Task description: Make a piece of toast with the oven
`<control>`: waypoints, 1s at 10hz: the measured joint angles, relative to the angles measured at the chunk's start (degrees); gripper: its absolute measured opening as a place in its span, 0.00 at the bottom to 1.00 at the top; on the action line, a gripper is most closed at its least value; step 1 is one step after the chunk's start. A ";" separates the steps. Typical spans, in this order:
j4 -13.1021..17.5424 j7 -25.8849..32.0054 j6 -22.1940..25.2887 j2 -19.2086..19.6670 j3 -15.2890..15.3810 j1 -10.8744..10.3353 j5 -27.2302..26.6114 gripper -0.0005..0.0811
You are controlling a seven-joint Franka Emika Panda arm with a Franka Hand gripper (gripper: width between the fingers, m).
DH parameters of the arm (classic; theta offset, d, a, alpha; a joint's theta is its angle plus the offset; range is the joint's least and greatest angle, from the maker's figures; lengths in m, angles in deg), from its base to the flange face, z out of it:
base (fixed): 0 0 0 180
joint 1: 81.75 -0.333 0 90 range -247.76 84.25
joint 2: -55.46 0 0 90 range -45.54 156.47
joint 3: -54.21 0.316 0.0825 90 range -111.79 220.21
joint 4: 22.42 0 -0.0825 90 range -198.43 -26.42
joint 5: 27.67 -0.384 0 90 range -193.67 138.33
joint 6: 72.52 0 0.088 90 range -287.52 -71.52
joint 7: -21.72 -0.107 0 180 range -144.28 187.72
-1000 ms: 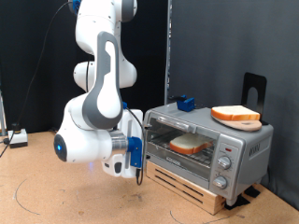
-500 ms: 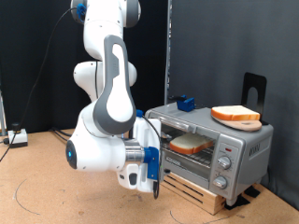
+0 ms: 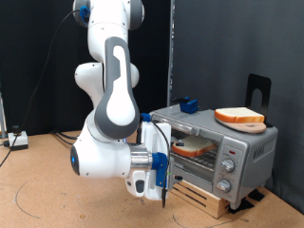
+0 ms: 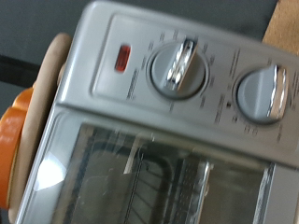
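Observation:
The silver-grey oven [image 3: 233, 144] stands at the exterior view's right, glass door shut. A pale slice with a brown crust, the toast [image 3: 193, 146], shows through the glass on the rack. A second orange-crusted slice [image 3: 239, 115] lies on a tan board on the oven's top. My gripper [image 3: 160, 186] hangs low, just in front of the door's left end, touching nothing that I can see. The wrist view shows the oven's knobs [image 4: 177, 67], a red light [image 4: 122, 59] and the glass door [image 4: 159, 177] close up; my fingers do not show there.
A small blue block [image 3: 188, 104] sits on the oven's back left corner. The oven rests on a wooden pallet [image 3: 201, 196]. A black bracket [image 3: 257, 88] stands behind it. The tan board's edge [image 4: 42, 103] and the orange slice [image 4: 7, 140] show in the wrist view.
My arm has swung toward the exterior view's right. The gripper has moved from left of the oven to just in front of its door.

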 joint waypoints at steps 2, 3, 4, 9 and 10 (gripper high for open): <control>5.05 -2.81 0.05 3.49 0.94 -0.65 1.41 1.00; 7.90 -4.03 0.17 5.27 1.30 -1.30 3.55 1.00; 10.56 -5.52 0.18 7.10 1.67 -2.03 4.83 1.00; 18.87 -13.59 0.03 15.28 3.68 -3.58 4.66 1.00; 19.09 -13.67 0.17 15.96 3.90 -3.58 4.54 1.00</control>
